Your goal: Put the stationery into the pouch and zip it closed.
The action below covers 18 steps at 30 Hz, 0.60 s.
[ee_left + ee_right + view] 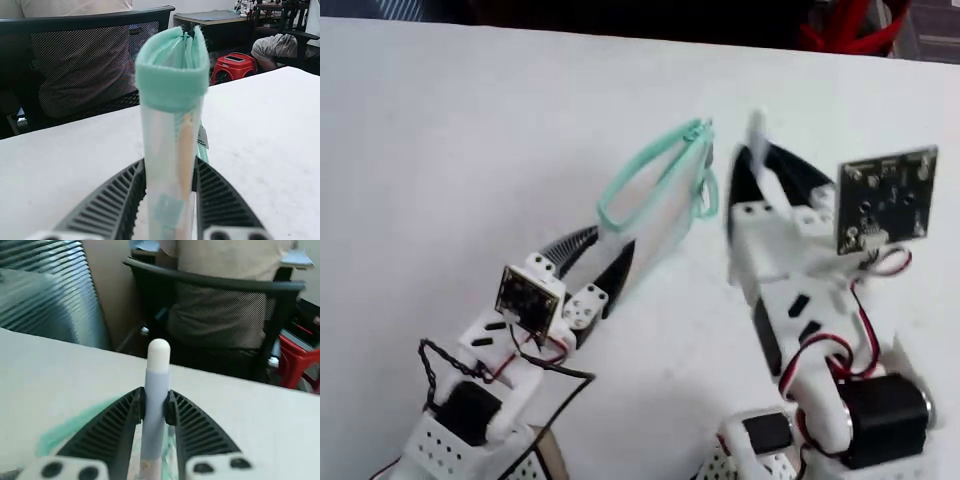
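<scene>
The left fingers [618,268] [135,180] are closed on the pouch [655,190] [170,135], pinching its clear lower end from both sides. The pouch rises past the fingertips, lifted off the white bench [470,130], with its teal zip edge [650,175] [172,85] at the end farthest from the fingers. The mouth gapes in an open loop. Through the clear wall, just beyond the fingertips, a slim tan item [185,145] lies lengthwise inside.

The right fingers [790,170] [131,407] are clamped around a pen [756,135] [157,370] with a pale blue-grey barrel. It stands between them, and its rounded white cap pokes out beyond the tips. In the high view, the capped end sits near the pouch's open mouth, but not touching it.
</scene>
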Available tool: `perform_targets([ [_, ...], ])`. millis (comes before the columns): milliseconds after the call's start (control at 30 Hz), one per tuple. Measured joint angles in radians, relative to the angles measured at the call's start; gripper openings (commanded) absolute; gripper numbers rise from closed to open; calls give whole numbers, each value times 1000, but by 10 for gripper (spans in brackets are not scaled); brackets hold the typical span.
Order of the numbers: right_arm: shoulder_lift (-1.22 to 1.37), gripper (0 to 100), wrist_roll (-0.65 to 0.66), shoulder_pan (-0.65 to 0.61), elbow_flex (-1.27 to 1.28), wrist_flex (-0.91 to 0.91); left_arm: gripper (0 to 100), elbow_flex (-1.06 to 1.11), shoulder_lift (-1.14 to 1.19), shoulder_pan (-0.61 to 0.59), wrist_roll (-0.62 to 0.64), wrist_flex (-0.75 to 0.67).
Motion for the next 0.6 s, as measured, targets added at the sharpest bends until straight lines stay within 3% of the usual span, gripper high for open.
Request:
perform_targets([
  [133, 161, 18, -15, -80, -163, -60, 146, 0, 0, 0, 0, 0],
  [333, 367, 18, -158, -118, -422, -137, 146, 0, 0, 0, 0, 0],
  [600, 566, 18, -241, -117, -473, -229, 146, 0, 0, 0, 0, 0],
])
